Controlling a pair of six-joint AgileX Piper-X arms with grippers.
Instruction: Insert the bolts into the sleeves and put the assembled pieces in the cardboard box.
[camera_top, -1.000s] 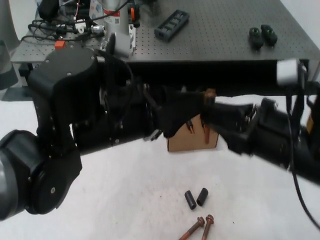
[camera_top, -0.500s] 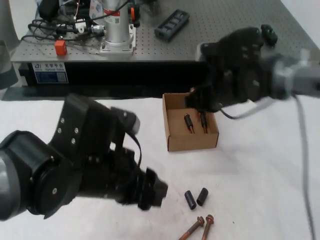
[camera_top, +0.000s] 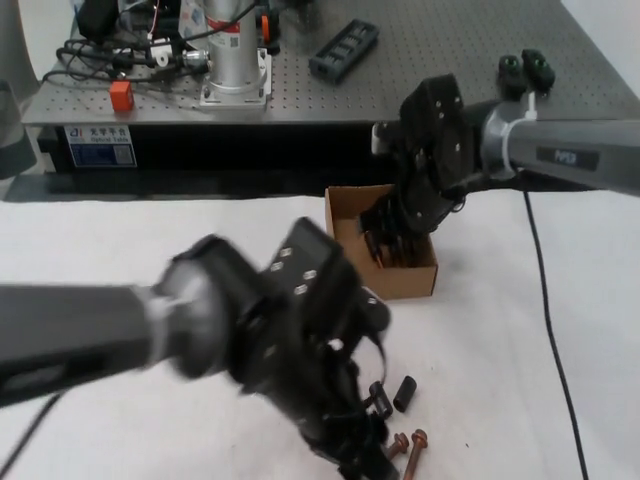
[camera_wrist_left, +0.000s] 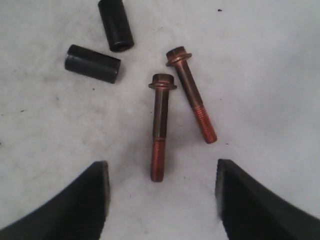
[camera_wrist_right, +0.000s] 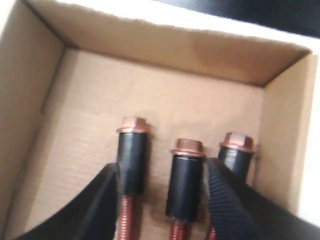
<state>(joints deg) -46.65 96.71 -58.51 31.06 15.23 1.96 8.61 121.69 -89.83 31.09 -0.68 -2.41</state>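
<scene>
White cloth (camera_top: 120, 245); perforated bench (camera_top: 440, 55); orange block (camera_top: 120, 94)

There are two loose copper-coloured hex-head metal bolts (camera_wrist_left: 160, 120) and two short black cylindrical sleeves (camera_wrist_left: 93, 63). One open brown cardboard box (camera_wrist_right: 150, 47) holds three assembled pieces (camera_wrist_right: 184, 185), each a copper bolt inside a black sleeve. Farther back are two small black knobs (camera_top: 512, 72).

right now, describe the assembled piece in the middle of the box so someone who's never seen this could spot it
Find the cardboard box on the white cloth. Three bolts in black sleeves lie side by side on its floor. It is the middle one, with a neighbour on each side, below the open right gripper.
</scene>
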